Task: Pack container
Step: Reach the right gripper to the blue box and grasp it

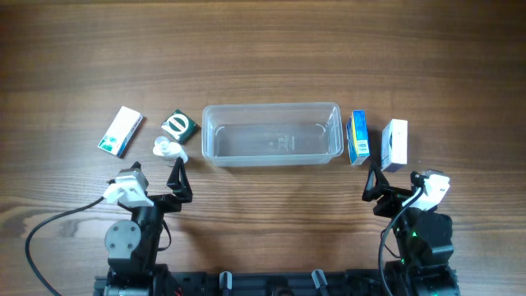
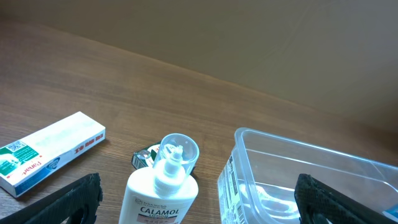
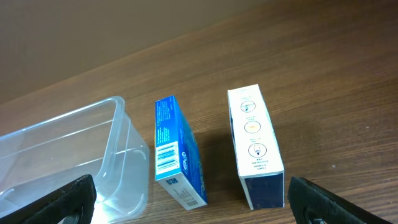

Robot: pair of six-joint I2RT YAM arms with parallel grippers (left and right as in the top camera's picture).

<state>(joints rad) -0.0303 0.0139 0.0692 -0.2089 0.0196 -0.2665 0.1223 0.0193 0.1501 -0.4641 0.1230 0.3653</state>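
Observation:
The clear plastic container (image 1: 271,131) stands empty at the table's middle. It also shows in the left wrist view (image 2: 298,168) and in the right wrist view (image 3: 62,149). My left gripper (image 1: 156,185) is open and empty, just in front of a standing white Calamol bottle (image 1: 169,150), which sits between the fingers (image 2: 199,196) in the wrist view (image 2: 163,200). My right gripper (image 1: 403,187) is open and empty (image 3: 193,199), in front of a blue box (image 3: 177,152) and a white and navy box (image 3: 254,140), both right of the container.
A white and green box (image 1: 121,131) lies at the far left, also in the left wrist view (image 2: 50,152). A small dark green box (image 1: 178,124) sits between it and the container, behind the bottle (image 2: 144,157). The blue box (image 1: 358,137) and the white box (image 1: 395,145) stand side by side.

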